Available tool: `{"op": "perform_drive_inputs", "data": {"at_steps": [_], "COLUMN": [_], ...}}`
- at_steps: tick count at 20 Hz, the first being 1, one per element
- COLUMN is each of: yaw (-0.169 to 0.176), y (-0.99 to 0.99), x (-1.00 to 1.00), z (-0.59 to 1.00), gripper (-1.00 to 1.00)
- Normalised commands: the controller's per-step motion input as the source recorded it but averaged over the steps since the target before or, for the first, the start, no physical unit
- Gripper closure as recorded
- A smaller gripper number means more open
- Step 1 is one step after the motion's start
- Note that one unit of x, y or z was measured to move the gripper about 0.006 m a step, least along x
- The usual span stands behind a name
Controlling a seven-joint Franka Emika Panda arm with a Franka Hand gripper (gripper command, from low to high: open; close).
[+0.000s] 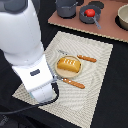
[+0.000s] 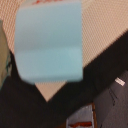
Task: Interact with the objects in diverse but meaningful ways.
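Pale-blue carton (image 2: 49, 42) filling wrist view

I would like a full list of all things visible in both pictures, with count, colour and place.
bread loaf: one, golden-yellow, on the plate
plate: one, tan, on the placemat
cutlery: two pieces, orange handles, one on each side of the plate
placemat: one, beige, on the black table
tomato: one, red, in a dark pan on the brown board
pot: one, grey, on the board
carton: one, pale blue, fills the wrist view, above the placemat
robot arm: one, white, at the exterior view's left; fingers hidden
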Motion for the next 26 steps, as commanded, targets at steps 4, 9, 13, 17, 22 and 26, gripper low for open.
{"op": "perform_drive_inputs", "data": {"at_steps": [4,9,13,17,22,26], "yaw": [-0.026,-0.147,-0.152,-0.154,-0.138,-0.029], "y": [0.32,0.69,0.87,0.88,0.67,0.31], "x": [0.00,0.00,0.00,0.00,0.00,0.01], "z": [0.82,0.29,0.14,0.01,-0.16,-0.16], "gripper": [-1.00,-1.00,-1.00,-1.00,-1.00,-1.00]}}
